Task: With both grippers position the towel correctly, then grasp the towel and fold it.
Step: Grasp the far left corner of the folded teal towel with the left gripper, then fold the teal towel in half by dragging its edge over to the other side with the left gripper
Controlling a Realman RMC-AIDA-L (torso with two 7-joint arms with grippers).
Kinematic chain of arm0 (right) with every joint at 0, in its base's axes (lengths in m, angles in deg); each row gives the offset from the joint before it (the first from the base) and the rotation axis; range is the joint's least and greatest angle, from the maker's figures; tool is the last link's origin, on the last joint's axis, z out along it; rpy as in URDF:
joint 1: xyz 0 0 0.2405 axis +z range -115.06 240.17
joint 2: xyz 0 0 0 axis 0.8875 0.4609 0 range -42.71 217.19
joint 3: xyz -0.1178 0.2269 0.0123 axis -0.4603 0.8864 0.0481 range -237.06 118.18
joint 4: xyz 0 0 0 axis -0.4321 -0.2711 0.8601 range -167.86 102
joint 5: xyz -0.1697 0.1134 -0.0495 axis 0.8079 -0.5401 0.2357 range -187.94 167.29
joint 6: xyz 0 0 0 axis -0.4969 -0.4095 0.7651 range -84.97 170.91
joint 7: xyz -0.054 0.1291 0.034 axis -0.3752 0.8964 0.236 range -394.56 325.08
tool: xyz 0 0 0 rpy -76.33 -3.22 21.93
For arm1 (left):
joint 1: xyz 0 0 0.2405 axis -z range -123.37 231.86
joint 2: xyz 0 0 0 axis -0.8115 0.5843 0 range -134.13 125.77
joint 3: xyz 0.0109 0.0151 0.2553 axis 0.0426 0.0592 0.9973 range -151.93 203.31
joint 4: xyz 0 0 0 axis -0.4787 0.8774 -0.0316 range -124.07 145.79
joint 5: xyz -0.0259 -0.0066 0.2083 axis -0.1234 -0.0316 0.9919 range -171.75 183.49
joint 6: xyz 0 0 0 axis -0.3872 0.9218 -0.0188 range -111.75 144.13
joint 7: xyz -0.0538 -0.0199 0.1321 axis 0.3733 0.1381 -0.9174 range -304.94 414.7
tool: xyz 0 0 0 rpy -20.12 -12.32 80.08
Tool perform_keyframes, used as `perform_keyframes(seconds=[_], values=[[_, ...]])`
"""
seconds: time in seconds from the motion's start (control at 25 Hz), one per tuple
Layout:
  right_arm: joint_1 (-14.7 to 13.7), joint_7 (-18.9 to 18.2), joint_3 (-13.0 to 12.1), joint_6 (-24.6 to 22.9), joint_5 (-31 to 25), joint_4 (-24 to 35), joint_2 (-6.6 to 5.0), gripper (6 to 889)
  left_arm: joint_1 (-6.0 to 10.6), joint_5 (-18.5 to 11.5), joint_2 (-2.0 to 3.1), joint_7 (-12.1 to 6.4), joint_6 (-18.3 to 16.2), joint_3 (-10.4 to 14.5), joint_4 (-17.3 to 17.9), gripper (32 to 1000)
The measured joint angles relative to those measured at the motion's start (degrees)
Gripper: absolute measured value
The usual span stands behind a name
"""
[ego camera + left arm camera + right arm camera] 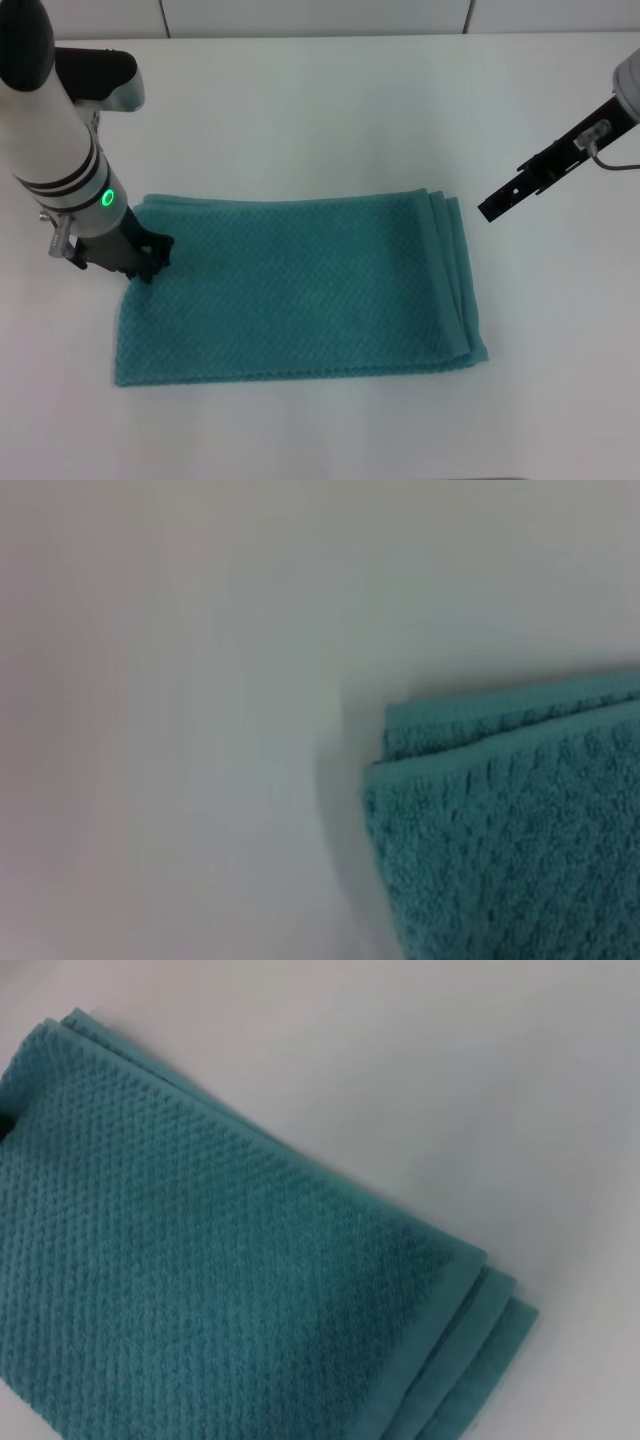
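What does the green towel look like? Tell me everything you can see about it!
The towel is a teal-green cloth with a bumpy, dimpled weave, and it looks soft. It lies flat on the white table, already folded into a wide rectangle. On its right edge several layers show, stacked a little unevenly like steps. The left gripper is down at the towel's far left corner, touching it. The right gripper is off past the right edge, not touching it.
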Motion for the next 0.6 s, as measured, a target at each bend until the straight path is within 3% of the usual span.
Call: perform_keyframes(seconds=[0.36,0.6], values=[[0.00,0.00,0.01,0.00,-0.03,0.00,0.00,855,0.05,0.01,0.02,-0.17,-0.12,0.00,0.09,81],[-0.01,0.00,0.27,0.03,-0.19,0.00,0.00,855,0.03,0.87,0.36,-0.21,-0.35,-0.05,0.39,79]])
